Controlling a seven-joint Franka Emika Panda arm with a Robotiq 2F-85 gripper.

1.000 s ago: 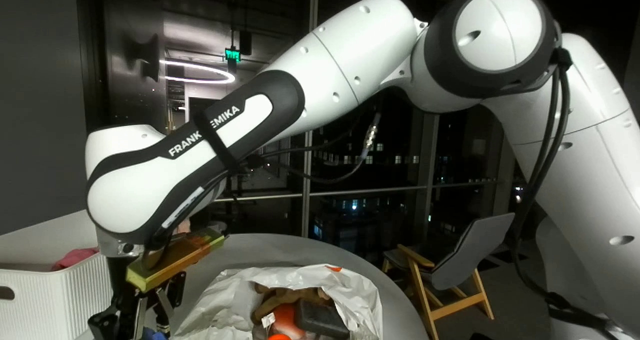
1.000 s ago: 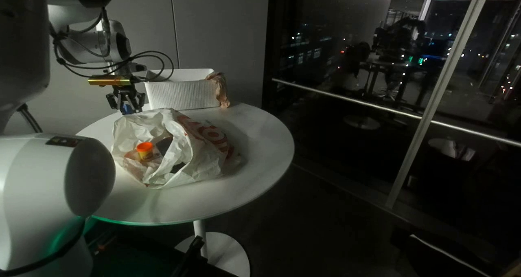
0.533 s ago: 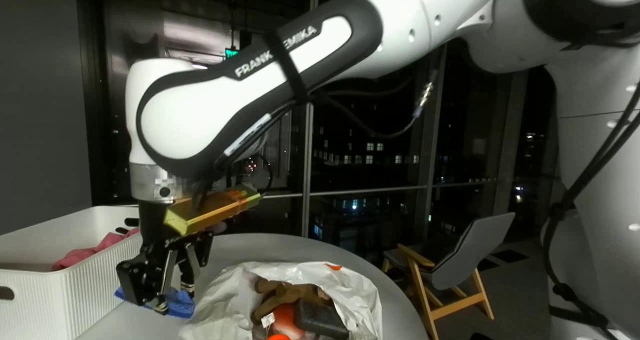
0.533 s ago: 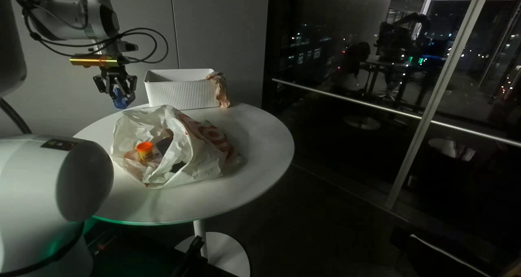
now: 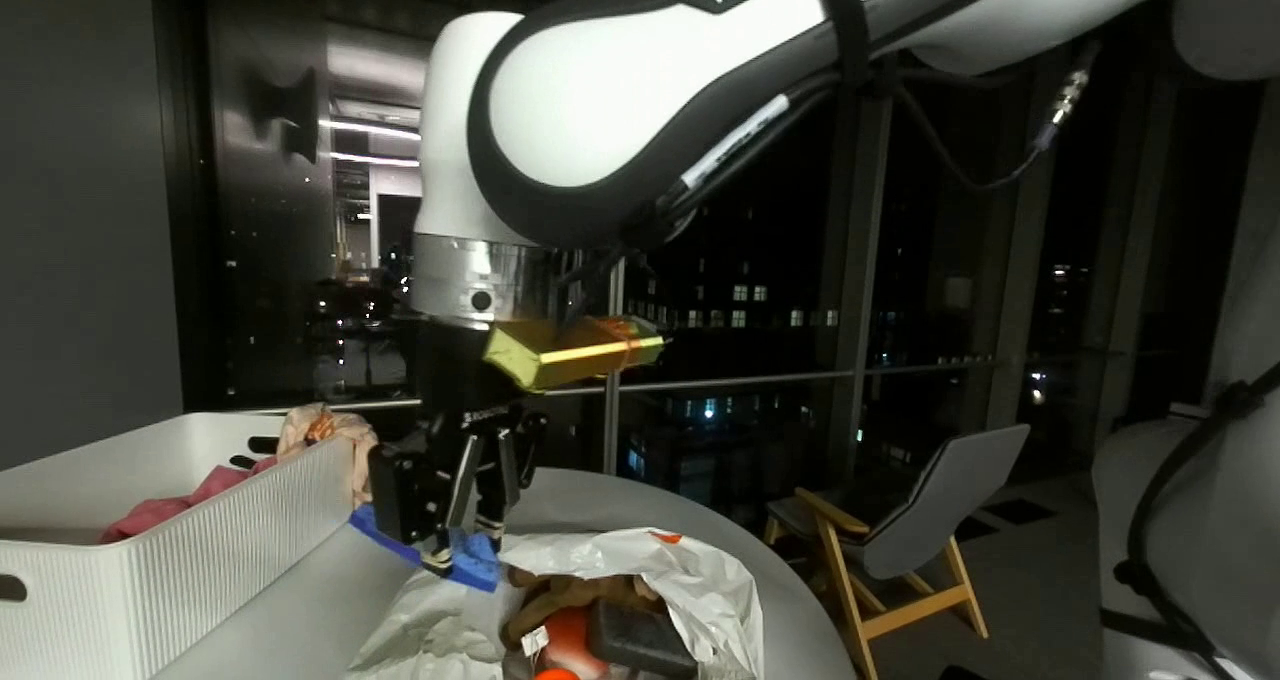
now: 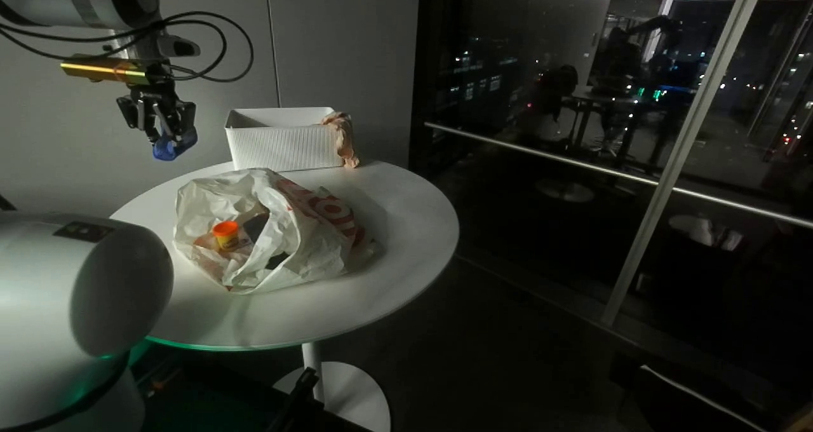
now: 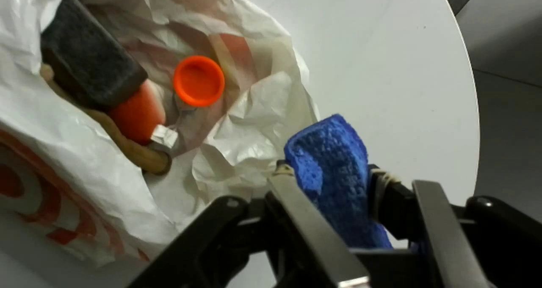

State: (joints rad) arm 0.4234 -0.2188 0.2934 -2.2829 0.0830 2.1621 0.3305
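Hand (image 7: pixel 332 175) clamped on a blue block (image 7: pixel 336 165), seemingly a sponge, snug between its jaws

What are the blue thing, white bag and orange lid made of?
The blue thing could be matte sponge or cloth: it looks fuzzy. The white bag seems thin, slightly shiny plastic: it's crinkled. The orange lid is probably smooth plastic: neat round rim.

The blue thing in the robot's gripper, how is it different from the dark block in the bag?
The blue thing is bright blue, while the dark block is dark grey. The gripper holds the blue thing up in the air, but the dark block lies inside the white bag. Both look longish and chunky.
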